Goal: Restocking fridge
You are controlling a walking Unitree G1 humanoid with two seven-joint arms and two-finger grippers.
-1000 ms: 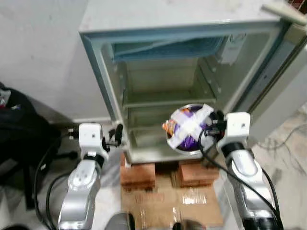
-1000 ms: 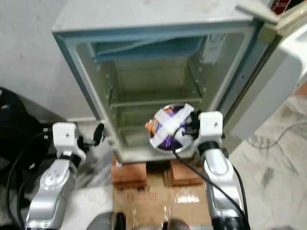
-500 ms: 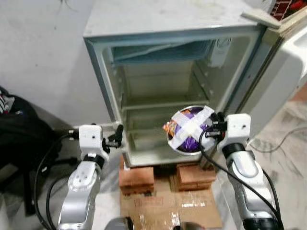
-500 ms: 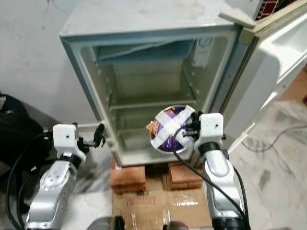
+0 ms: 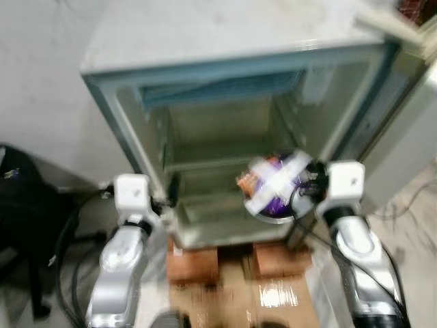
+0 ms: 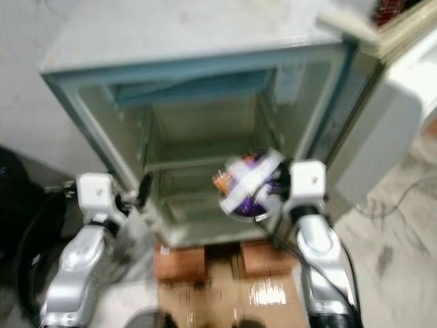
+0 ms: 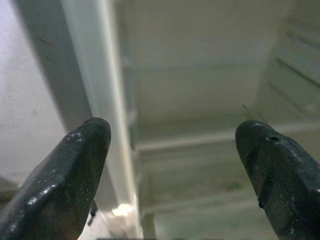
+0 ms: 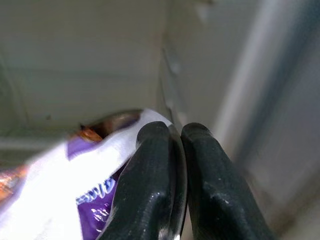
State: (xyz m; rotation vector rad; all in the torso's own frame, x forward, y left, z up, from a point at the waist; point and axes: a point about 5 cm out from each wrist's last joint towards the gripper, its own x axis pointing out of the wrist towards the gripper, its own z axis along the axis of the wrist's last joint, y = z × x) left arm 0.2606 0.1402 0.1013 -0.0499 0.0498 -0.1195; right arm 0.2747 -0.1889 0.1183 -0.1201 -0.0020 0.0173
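Note:
A small fridge (image 5: 225, 65) stands open on bricks, its shelves bare. My right gripper (image 5: 311, 186) is shut on the rim of a metal bowl (image 5: 276, 190) that holds purple and orange snack packs under a cross of white tape. The bowl hangs at the right side of the fridge's lower opening. In the right wrist view the fingers (image 8: 155, 165) pinch the rim, with the taped bowl (image 8: 75, 175) beyond them. My left gripper (image 5: 171, 195) is open beside the fridge's left frame; between its fingertips (image 7: 75, 165) the wrist view looks into the lower compartment.
The fridge door (image 5: 410, 116) swings out to the right. Two stacks of red bricks (image 5: 192, 263) carry the fridge, with taped cardboard (image 5: 273, 297) on the floor in front. A black bag (image 5: 20, 198) and cables lie at the left by the white wall.
The head views have shifted and blurred, and the fridge looks nearer. The bowl stays in my right gripper; my left gripper now sits closer to the fridge's left frame.

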